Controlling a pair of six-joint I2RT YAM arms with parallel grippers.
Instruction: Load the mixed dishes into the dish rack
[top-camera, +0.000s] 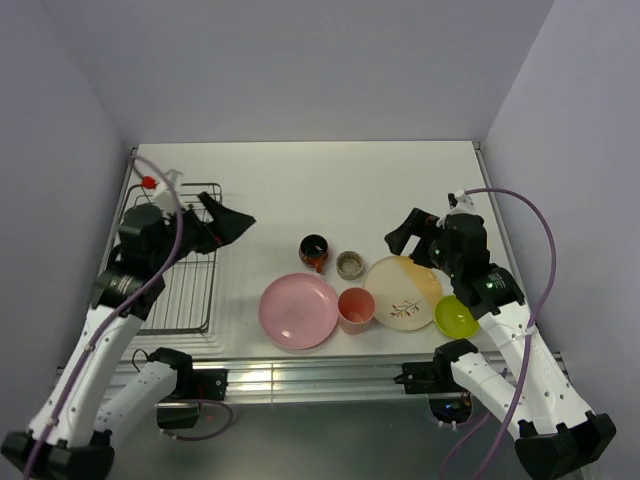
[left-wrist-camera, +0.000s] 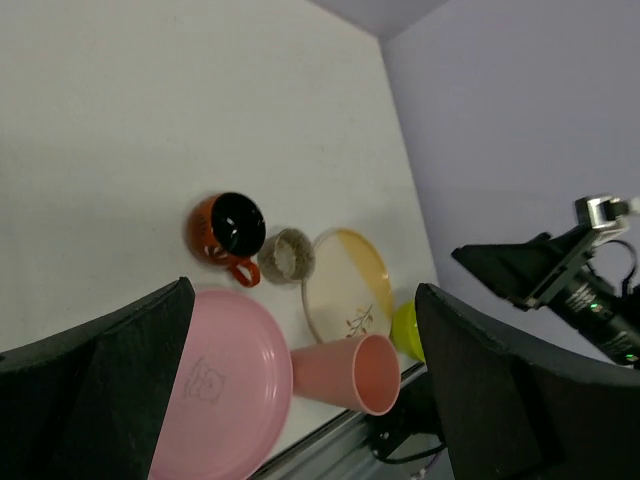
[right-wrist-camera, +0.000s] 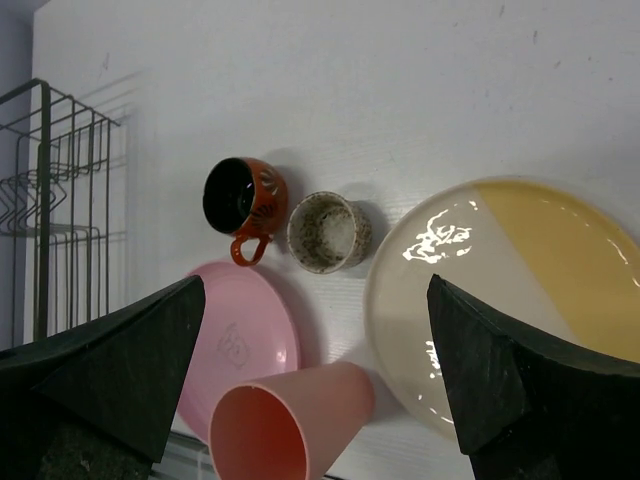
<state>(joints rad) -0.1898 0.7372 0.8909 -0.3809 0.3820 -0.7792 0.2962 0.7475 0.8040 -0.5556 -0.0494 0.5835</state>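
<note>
Six dishes are sitting on the white table (top-camera: 300, 185), all of them outside the dish rack (top-camera: 195, 300). The left gripper (top-camera: 230, 222) is hanging at the rack's right rim, spread wide and holding nothing, and the dishes are lying well beyond its fingertips.

In the left wrist view the pink plate (left-wrist-camera: 225, 390) and the salmon-pink cup (left-wrist-camera: 345, 372) are showing between the two fingers (left-wrist-camera: 100, 390). The dark red-orange mug (left-wrist-camera: 228, 228), the small grey-tan cup (left-wrist-camera: 287, 255) and the cream-and-orange plate (left-wrist-camera: 345, 285) are lying farther out past the tips.

The right gripper (top-camera: 402, 238) is likewise standing wide open and gripping nothing. It is hovering over the far edge of the cream-and-orange plate, with the grey-tan cup near its tips. The lime-green bowl (top-camera: 455, 318) is lying back behind those fingers, close beside the right arm, which is covering part of its rim.

The left arm is hiding part of the rack from above, and in the right wrist view the rack is running off the frame's left edge. One left finger is cutting off the pink plate's edge.
</note>
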